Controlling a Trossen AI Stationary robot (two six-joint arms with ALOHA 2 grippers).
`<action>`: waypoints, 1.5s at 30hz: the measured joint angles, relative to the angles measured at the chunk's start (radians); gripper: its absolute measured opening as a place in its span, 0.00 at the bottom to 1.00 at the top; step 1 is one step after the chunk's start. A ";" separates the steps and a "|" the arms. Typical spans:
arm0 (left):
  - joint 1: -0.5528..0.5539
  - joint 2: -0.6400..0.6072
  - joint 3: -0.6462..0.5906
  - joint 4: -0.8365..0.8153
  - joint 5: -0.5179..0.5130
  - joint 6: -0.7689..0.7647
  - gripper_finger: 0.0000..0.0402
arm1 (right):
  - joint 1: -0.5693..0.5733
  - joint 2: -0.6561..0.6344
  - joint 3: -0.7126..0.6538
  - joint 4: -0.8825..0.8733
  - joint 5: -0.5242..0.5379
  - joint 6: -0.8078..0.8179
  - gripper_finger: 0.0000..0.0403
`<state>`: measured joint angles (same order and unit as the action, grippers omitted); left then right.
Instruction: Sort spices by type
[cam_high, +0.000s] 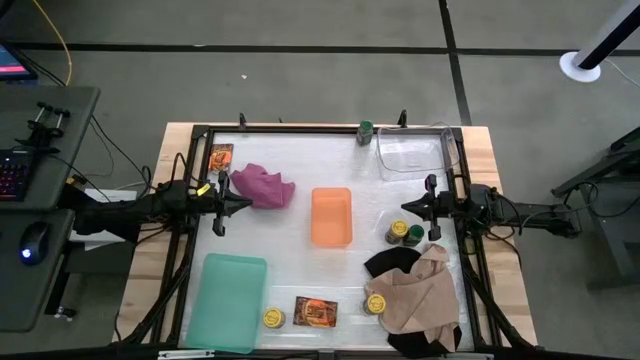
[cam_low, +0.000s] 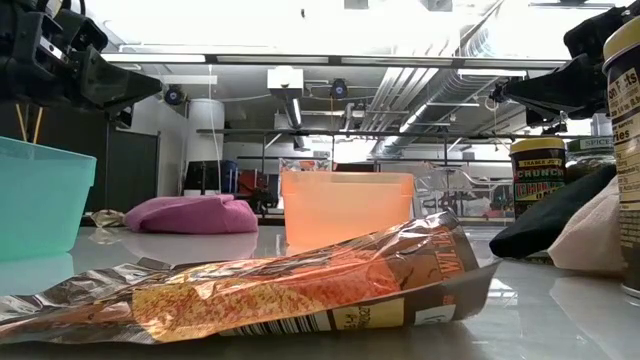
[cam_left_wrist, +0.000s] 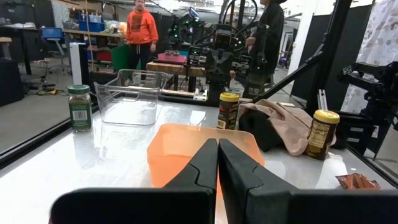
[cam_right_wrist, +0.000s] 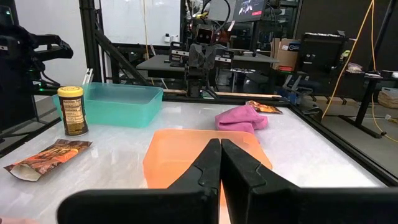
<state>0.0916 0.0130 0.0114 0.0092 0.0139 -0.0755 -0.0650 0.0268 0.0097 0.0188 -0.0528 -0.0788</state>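
hovering above the left side of the white table (cam_high: 290, 270), left gripper (cam_high: 222, 206) clenched, fingers (cam_left_wrist: 205, 165) pressed together with nothing between them, just beside the magenta cloth (cam_high: 262, 186) without touching it. hovering above the right side, right gripper (cam_high: 428, 207) likewise clenched and empty, fingers (cam_right_wrist: 208, 163) pressed flat against each other, just over the two jars near the right edge: yellow-lidded jar (cam_high: 398, 232) and green-lidded jar (cam_high: 415, 235), touching each other. open surface between the two grippers except for the orange bin (cam_high: 332, 216) at centre. along the far edge: orange-and-black packet (cam_high: 221, 157) at the far left corner, another green-lidded jar (cam_high: 365, 132) just beside the clear bin (cam_high: 415, 152) at the far right corner. along the near edge: teal bin (cam_high: 226, 301) at the left, then a second yellow-lidded jar (cam_high: 273, 318) just beside a second packet (cam_high: 315, 312), crinkled and lying flat close to the low camera (cam_low: 260, 285). near right corner crowded: tan cloth (cam_high: 415, 296) heaped over a black cloth (cam_high: 392, 262), with a third yellow-lidded jar (cam_high: 376, 304) touching the tan cloth's left side. bare table between the orange bin and the near-edge items, and between the magenta cloth and the clear bin. dark frame rail around all four table sides.
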 joint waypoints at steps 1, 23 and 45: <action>0.000 0.000 0.000 0.000 0.000 0.000 0.00 | 0.000 0.000 0.000 0.000 0.000 0.000 0.00; 0.000 0.000 0.000 0.000 0.000 0.000 0.00 | 0.000 0.000 0.000 0.000 0.000 0.000 0.00; 0.001 0.186 0.175 0.388 -0.341 -0.622 0.00 | 0.000 0.000 0.000 0.000 0.000 0.000 0.00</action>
<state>0.0929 0.1989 0.1864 0.3972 -0.3272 -0.6971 -0.0647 0.0269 0.0098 0.0189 -0.0528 -0.0788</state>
